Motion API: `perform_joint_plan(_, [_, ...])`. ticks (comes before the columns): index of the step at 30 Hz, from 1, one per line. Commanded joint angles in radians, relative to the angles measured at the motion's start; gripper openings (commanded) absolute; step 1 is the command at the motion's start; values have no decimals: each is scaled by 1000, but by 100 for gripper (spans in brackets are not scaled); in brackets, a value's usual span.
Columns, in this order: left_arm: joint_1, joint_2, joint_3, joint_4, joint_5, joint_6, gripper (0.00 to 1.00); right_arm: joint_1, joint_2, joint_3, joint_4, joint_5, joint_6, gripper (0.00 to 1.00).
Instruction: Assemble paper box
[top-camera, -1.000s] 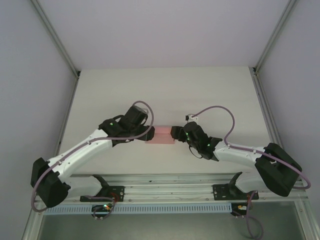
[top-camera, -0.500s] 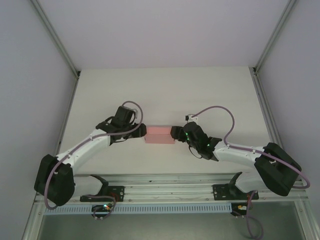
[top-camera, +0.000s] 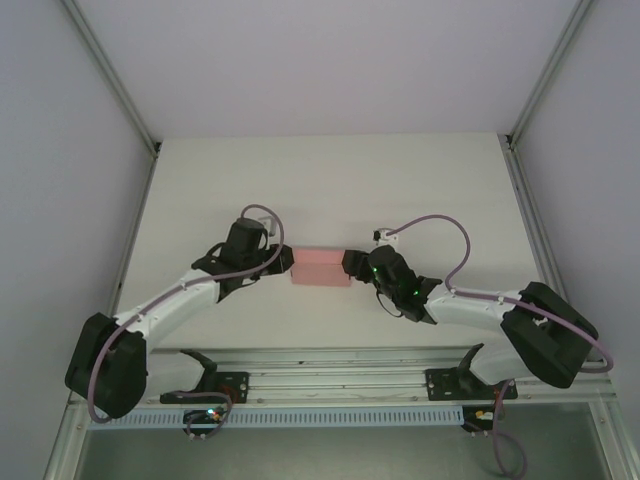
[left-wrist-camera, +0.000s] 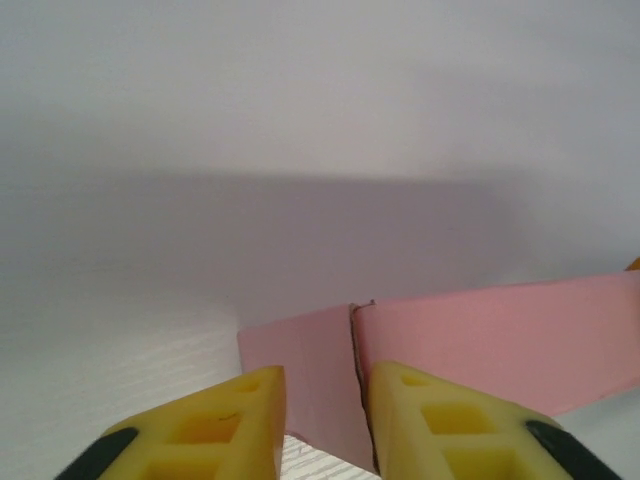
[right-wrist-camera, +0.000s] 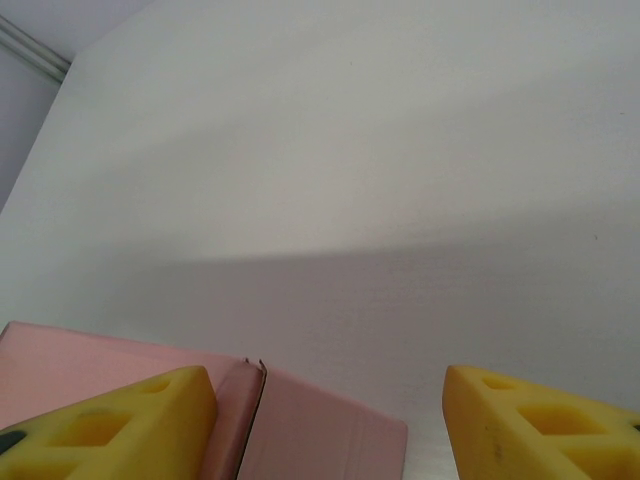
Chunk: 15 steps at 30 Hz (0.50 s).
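Note:
The paper box (top-camera: 320, 268) is a small pink folded rectangular box lying across the table's middle. My left gripper (top-camera: 284, 262) sits just off its left end. In the left wrist view the yellow fingers (left-wrist-camera: 210, 425) stand a narrow gap apart around my left gripper (left-wrist-camera: 325, 390), nothing between them, facing the paper box's (left-wrist-camera: 500, 340) end flap and its seam. My right gripper (top-camera: 351, 265) is at the box's right end. In the right wrist view my right gripper (right-wrist-camera: 325, 400) is partly open, with the paper box's (right-wrist-camera: 320, 440) end flap low between the fingers, nearer the left finger (right-wrist-camera: 110, 425).
The white table (top-camera: 330, 190) stretches behind the box to the back wall. Metal frame posts (top-camera: 112, 85) rise at both back corners. A rail with cable chain (top-camera: 330, 385) runs along the near edge between the arm bases.
My left gripper has drawn back leftward off the box's left end, and the left arm has swung lower. The box and right gripper have hardly moved.

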Motion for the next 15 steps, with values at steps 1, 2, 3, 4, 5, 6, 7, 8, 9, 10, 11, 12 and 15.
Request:
perform_joint_plan(1, [-31, 19, 34, -164, -3, 53, 36, 16, -11, 10, -205, -32, -91, 63])
perform_joint_plan(2, [-28, 8, 59, -180, -16, 72, 35, 16, -29, 40, -234, -20, -117, 64])
perform_joint_plan(3, [-25, 0, 85, -195, -25, 92, 36, 17, -45, 68, -255, -15, -147, 65])
perform_joint_plan(4, [-22, -9, 118, -219, -42, 106, 39, 16, -61, 95, -269, -12, -174, 67])
perform_joint_plan(5, [-20, -15, 146, -242, -59, 111, 40, 14, -74, 116, -277, -12, -193, 69])
perform_joint_plan(6, [-14, -21, 173, -259, -67, 126, 41, 11, -85, 132, -273, -19, -216, 71])
perform_joint_plan(7, [-8, -26, 201, -274, -84, 142, 46, 4, -94, 147, -261, -38, -249, 74])
perform_joint_plan(8, [-3, -31, 222, -287, -112, 152, 55, -5, -97, 161, -251, -67, -285, 79])
perform_joint_plan(9, [5, -37, 240, -298, -152, 158, 75, -16, -98, 179, -250, -112, -332, 83])
perform_joint_plan(10, [17, -40, 255, -309, -205, 162, 100, -27, -93, 204, -255, -172, -401, 91])
perform_joint_plan(11, [31, -40, 266, -320, -255, 160, 100, -32, -86, 229, -267, -239, -491, 100])
perform_joint_plan(12, [53, -40, 275, -333, -302, 156, 100, -33, -72, 262, -298, -296, -598, 100])
perform_joint_plan(15, [139, -37, 274, -334, -356, 154, 100, -32, -24, 376, -469, -494, -967, 100])
